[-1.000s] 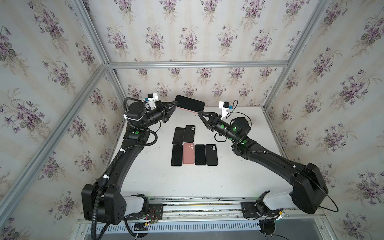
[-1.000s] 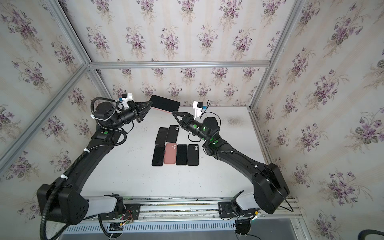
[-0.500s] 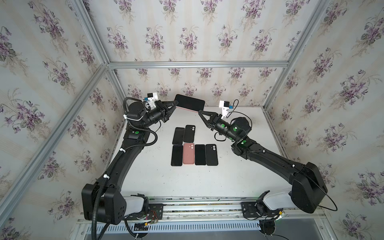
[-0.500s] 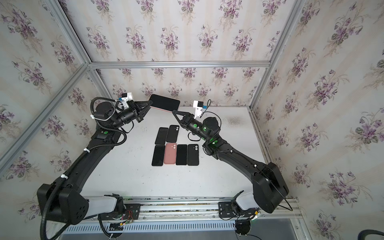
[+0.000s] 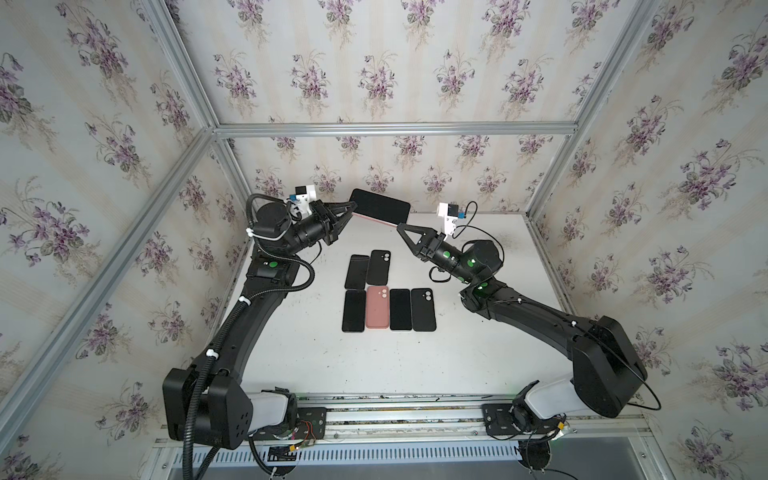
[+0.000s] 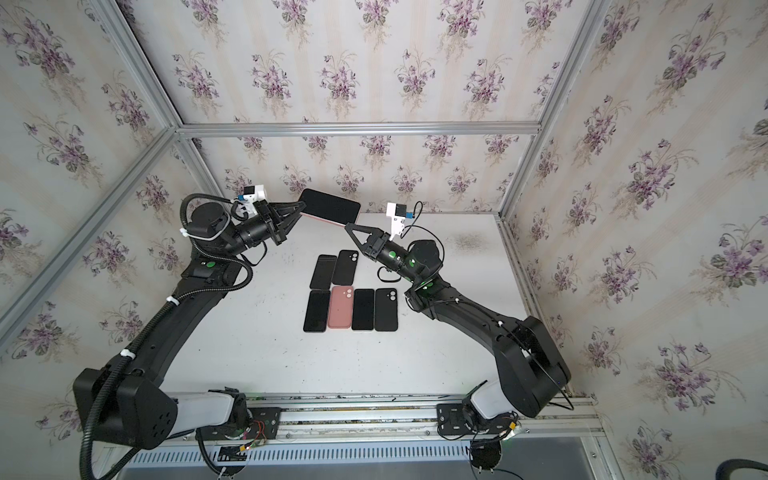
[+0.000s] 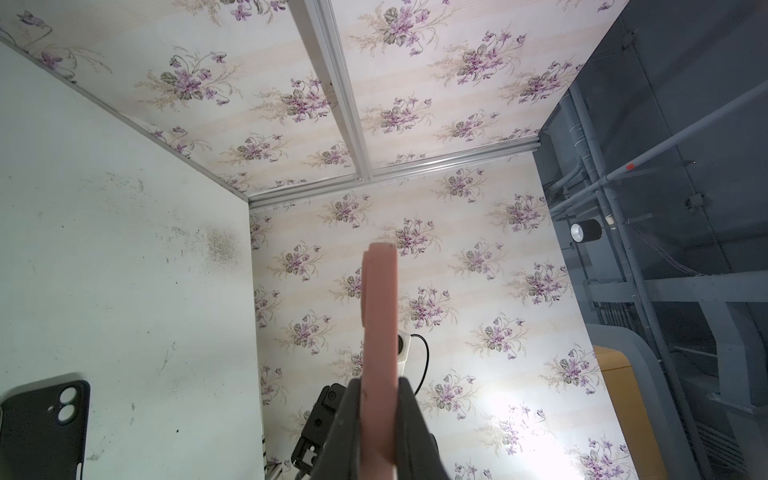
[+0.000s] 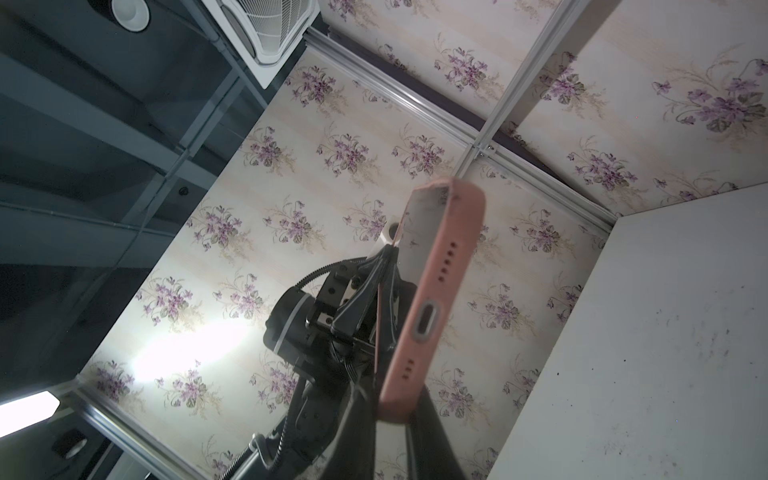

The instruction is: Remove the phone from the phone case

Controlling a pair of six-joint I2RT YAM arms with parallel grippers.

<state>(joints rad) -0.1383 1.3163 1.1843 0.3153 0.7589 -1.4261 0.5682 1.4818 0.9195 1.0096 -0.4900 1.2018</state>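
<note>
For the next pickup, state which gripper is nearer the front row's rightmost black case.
Right. The right gripper is raised behind the black case; the left gripper is farther back-left. Both grip the phone.

White table [image 5: 291, 353], matte, scuffed and peppered with small dark specks. Greyish smudge [image 6: 469, 241] toward the far right corner. Near the middle, six flat pieces in two rows, long sides parallel, packed edge to edge or nearly so.

Far row, two pieces: black phone [image 5: 357, 272], screen up, and just beside it on the right a black case [image 5: 379, 267], back up, twin lens holes at its far end.

Near row, four pieces, left to right: second black phone [image 5: 354, 311], pink case [image 5: 377, 307] with two lens holes showing, third black phone [image 5: 400, 310], second black case [image 5: 423, 309] with two lens holes. Phones inside the cases or not: impossible to tell.

Along the near edge, a metal rail [image 5: 395, 415].
</note>
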